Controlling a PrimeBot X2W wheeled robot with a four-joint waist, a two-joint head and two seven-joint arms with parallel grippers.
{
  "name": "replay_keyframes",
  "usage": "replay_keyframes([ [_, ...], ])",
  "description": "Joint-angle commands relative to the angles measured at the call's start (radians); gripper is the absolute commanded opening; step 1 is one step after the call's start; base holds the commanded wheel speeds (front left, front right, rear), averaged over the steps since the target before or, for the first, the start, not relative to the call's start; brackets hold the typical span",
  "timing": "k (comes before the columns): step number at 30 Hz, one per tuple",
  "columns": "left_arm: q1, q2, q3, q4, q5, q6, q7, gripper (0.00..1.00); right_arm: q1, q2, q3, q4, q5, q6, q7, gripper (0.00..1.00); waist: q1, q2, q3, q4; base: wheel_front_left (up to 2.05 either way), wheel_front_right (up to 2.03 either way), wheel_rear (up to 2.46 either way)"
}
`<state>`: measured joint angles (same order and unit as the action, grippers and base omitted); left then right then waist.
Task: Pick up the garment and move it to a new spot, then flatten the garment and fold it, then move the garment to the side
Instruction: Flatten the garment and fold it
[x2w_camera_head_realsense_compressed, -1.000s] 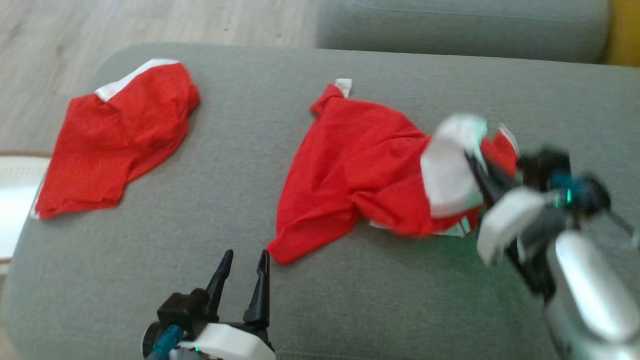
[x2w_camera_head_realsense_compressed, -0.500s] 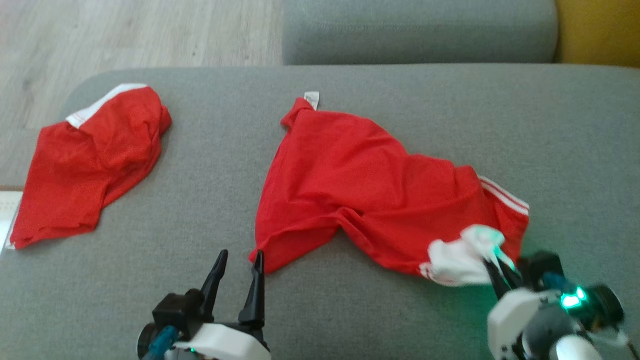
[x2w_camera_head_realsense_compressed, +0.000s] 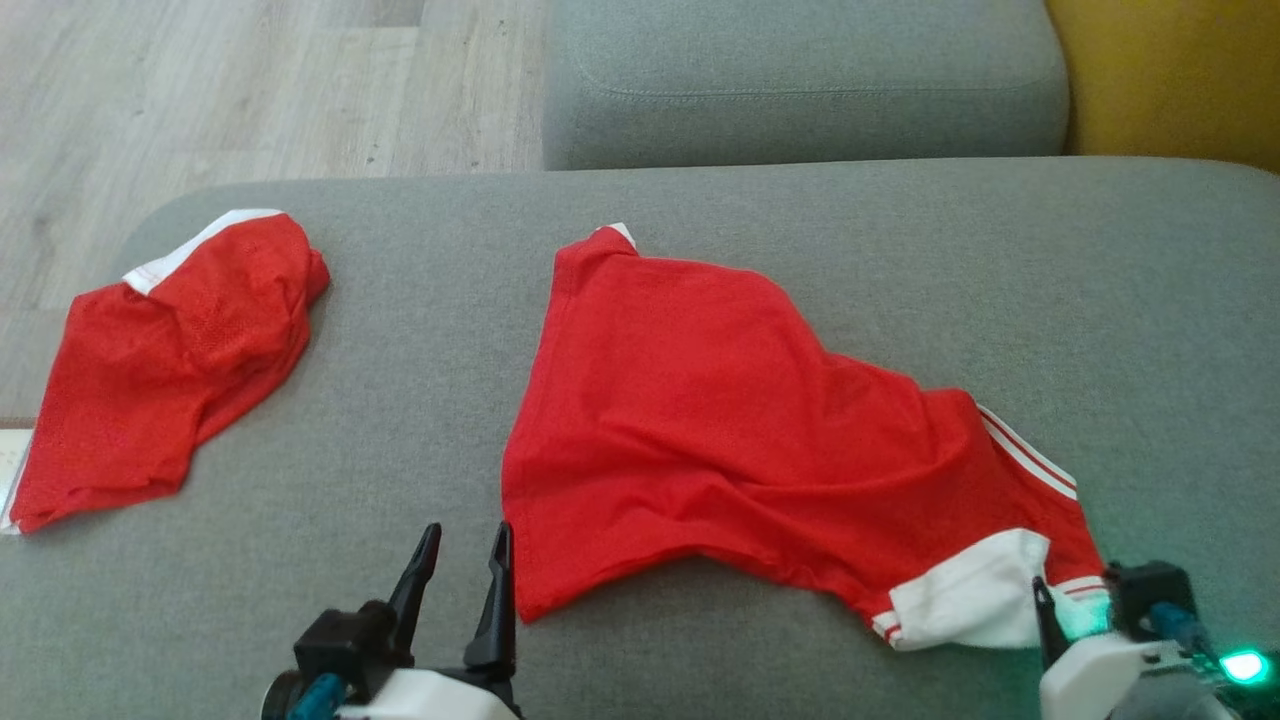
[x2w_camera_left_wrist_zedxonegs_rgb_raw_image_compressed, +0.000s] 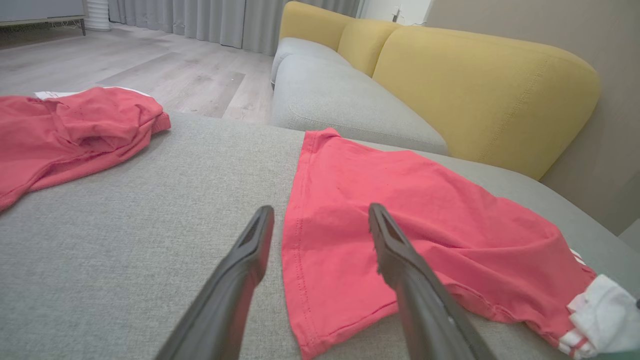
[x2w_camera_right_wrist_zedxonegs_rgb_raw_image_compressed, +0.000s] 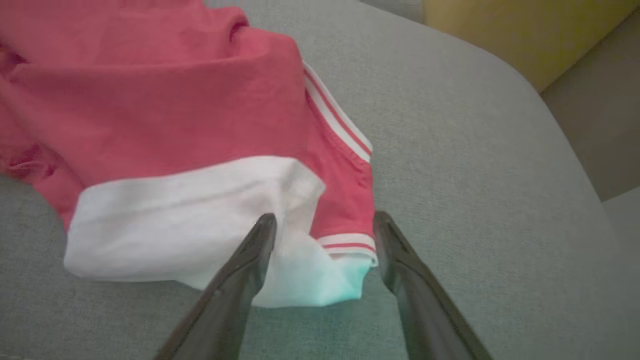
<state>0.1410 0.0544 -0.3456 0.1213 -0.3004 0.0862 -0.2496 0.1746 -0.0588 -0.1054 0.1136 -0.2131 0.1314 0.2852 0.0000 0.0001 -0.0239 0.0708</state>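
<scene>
Head view: the red shirt (x2w_camera_head_realsense_compressed: 720, 420) lies wrinkled in the middle of the grey woven sofa (x2w_camera_head_realsense_compressed: 420, 400), well apart from a crumpled mesh shirt (x2w_camera_head_realsense_compressed: 170, 380) at left. Left wrist view: the left tool (x2w_camera_left_wrist_zedxonegs_rgb_raw_image_compressed: 320, 215) has its tapered fingers apart at the stitched hem (x2w_camera_left_wrist_zedxonegs_rgb_raw_image_compressed: 295, 250). Right wrist view: the right tool (x2w_camera_right_wrist_zedxonegs_rgb_raw_image_compressed: 322, 222) is also spread, gripping nothing, above the white sleeve (x2w_camera_right_wrist_zedxonegs_rgb_raw_image_compressed: 190, 220).

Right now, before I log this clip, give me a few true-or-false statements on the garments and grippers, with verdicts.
1. The right gripper is clamped on the white sleeve of the spread garment. False: its jaws stand open.
2. The left gripper is open. True.
3. A crumpled garment also lies on the grey cushion. True.
4. The spread garment hangs over the cushion's edge. False: it lies wholly on the cushion.
</scene>
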Motion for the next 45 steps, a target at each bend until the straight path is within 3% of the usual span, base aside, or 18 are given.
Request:
replay_keyframes([
  [1, -0.022, -0.004, 0.031, -0.037, 0.013, -0.005, -0.012, 1.0, -0.018, -0.002, 0.007, -0.065, 0.003, -0.001, 0.0, 1.0, 0.0, -0.0001, 0.0, -0.002, 0.0, 0.0, 0.0],
  [9, -0.017, -0.004, 0.036, -0.037, 0.018, -0.007, -0.012, 1.0, -0.01, 0.008, -0.023, -0.212, 0.08, -0.001, -0.021, 1.0, 0.0, -0.0001, -0.001, -0.012, 0.0, 0.0, 0.0],
  [12, -0.017, -0.004, 0.036, -0.036, 0.018, -0.006, -0.012, 1.0, -0.029, 0.008, -0.01, -0.21, 0.116, -0.001, -0.023, 1.0, 0.0, -0.0001, -0.002, -0.018, 0.0, 0.0, 0.0],
  [27, -0.034, -0.004, 0.003, -0.027, 0.017, -0.006, -0.012, 1.0, -0.256, -0.019, 0.153, 0.173, 0.166, -0.001, 0.127, 1.0, 0.0, -0.0001, 0.016, -0.014, 0.0, 0.0, 0.0],
  [35, -0.036, -0.004, 0.002, -0.027, 0.013, 0.001, -0.012, 1.0, -0.298, -0.065, 0.177, 0.251, 0.207, -0.001, 0.161, 1.0, 0.0, -0.0001, 0.03, -0.011, 0.0, 0.0, 0.0],
  [36, -0.036, -0.004, 0.003, -0.027, 0.014, 0.001, -0.012, 1.0, -0.297, -0.067, 0.18, 0.252, 0.212, -0.001, 0.163, 0.98, 0.0, -0.0001, 0.031, -0.013, 0.0, 0.0, 0.0],
  [38, -0.037, -0.004, 0.004, -0.027, 0.015, 0.0, -0.012, 1.0, -0.295, -0.069, 0.185, 0.252, 0.223, -0.001, 0.169, 0.59, 0.0, -0.0001, 0.032, -0.018, 0.0, 0.0, 0.0],
  [39, -0.037, -0.004, 0.005, -0.026, 0.015, 0.0, -0.012, 1.0, -0.292, -0.069, 0.186, 0.252, 0.23, -0.001, 0.172, 0.48, 0.0, -0.0001, 0.032, -0.02, 0.0, 0.0, 0.0],
  [41, -0.039, -0.004, 0.005, -0.025, 0.015, 0.0, -0.012, 1.0, -0.287, -0.07, 0.19, 0.249, 0.239, -0.001, 0.177, 0.38, 0.0, -0.0001, 0.032, -0.025, 0.0, 0.0, 0.0],
  [45, -0.039, -0.004, 0.007, -0.026, 0.016, 0.0, -0.012, 1.0, -0.272, -0.07, 0.193, 0.228, 0.253, -0.001, 0.183, 0.0, 0.0, -0.0001, 0.031, -0.033, 0.0, 0.0, 0.0],
])
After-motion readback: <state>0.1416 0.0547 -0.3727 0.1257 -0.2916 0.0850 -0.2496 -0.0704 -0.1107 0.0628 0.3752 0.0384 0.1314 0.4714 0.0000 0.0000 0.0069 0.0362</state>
